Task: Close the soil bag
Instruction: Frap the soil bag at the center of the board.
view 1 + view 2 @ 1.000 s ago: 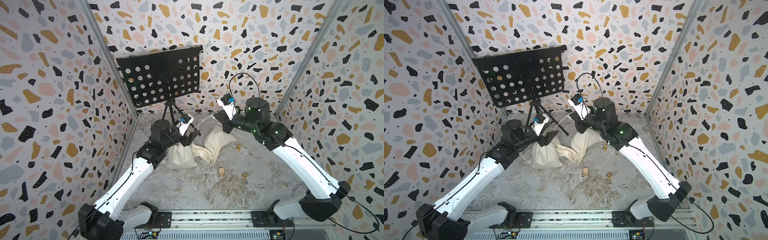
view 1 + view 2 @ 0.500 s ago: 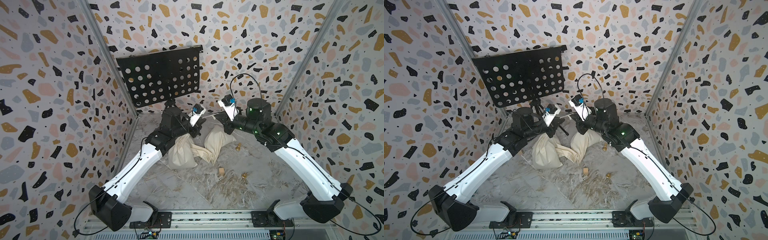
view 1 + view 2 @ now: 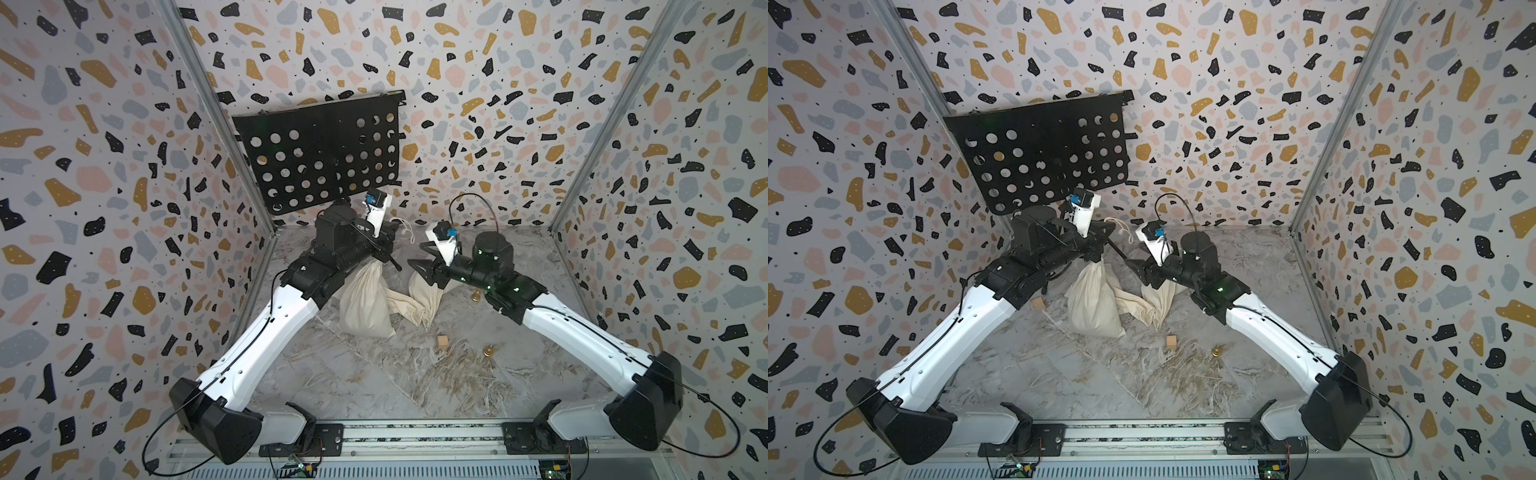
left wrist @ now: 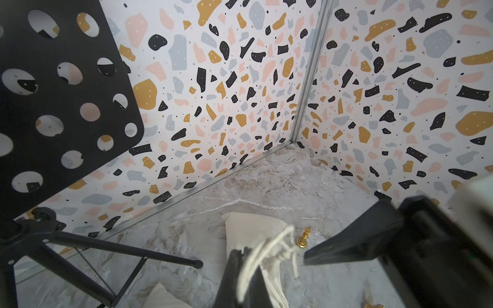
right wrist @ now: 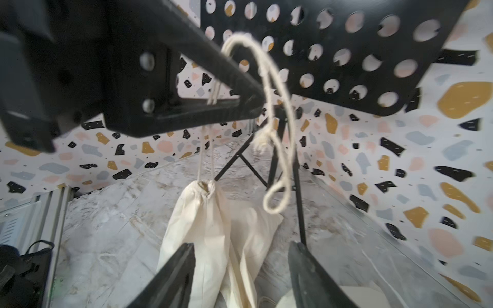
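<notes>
Legs of the stand [image 3: 320,158] mostly hidden behind the left arm [image 3: 266,332] in both top views; cord [image 4: 253,257] blurred in the left wrist view; fingers [image 5: 173,277] of the right gripper [image 5: 240,244] cut off by the frame edge in the right wrist view

2 white arms [image 3: 266,336], black joints [image 3: 220,419], black cables [image 3: 473,194].

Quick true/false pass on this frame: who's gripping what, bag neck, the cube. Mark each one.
1. The left tool is shut on the drawstring. True.
2. The right tool grips the soil bag. False: its jaws stand open, holding nothing.
3. The soil bag's neck is bunched up at the drawstring. True.
4. The wooden cube sits inside the soil bag. False: it lies on the floor, apart from the bag.
</notes>
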Available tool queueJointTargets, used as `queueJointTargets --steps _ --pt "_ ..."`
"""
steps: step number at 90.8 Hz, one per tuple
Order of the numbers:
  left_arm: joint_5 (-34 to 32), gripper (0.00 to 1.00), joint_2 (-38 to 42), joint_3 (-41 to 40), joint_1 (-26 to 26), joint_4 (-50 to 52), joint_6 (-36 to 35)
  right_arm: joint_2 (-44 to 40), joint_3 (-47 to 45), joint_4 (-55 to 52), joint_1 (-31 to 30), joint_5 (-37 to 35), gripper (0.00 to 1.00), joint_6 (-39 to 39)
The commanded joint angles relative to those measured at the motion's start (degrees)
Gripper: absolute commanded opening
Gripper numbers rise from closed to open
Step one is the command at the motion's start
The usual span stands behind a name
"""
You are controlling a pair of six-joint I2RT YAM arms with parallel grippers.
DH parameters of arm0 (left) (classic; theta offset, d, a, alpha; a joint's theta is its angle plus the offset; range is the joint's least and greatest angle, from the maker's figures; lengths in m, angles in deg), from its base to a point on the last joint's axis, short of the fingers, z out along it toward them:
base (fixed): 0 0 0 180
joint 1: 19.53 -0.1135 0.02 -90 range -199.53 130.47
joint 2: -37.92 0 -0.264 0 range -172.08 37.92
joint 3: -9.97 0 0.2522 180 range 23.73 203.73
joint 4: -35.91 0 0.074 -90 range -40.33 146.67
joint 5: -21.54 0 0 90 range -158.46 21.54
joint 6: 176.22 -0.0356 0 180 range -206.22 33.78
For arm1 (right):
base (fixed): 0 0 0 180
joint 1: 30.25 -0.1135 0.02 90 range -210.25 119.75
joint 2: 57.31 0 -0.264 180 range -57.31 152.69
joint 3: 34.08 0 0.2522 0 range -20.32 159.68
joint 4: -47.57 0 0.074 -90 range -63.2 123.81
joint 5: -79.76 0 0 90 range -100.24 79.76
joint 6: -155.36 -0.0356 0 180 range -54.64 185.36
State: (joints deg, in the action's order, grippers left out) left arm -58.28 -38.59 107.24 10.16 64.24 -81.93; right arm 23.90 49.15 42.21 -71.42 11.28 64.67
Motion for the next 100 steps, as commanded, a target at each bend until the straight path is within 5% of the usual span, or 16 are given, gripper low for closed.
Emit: queueJointTargets --steps 1,40,59,69,100 --pt "1.84 0.00 1.99 2.62 0.21 -4.83 4.14 1.40 0.29 12.58 -2.23 3.42 0.65 -4.54" --pt "3.76 0.00 2.51 2.09 0.18 -6.58 6.55 11.52 5.65 23.82 -3.13 2.29 0.50 -10.61" --pt "3.62 0.00 2.84 2.28 0.16 -9.45 8.75 16.07 6.11 24.81 -3.13 2.55 0.24 -11.62" --pt "3.56 0.00 3.25 3.51 0.17 -11.81 11.14 18.66 1.18 29.43 -3.13 0.63 0.16 -13.50" --pt "5.14 0.00 1.21 16.36 -0.23 -11.11 13.59 30.83 -16.87 41.92 -3.13 -6.18 0.14 -11.08"
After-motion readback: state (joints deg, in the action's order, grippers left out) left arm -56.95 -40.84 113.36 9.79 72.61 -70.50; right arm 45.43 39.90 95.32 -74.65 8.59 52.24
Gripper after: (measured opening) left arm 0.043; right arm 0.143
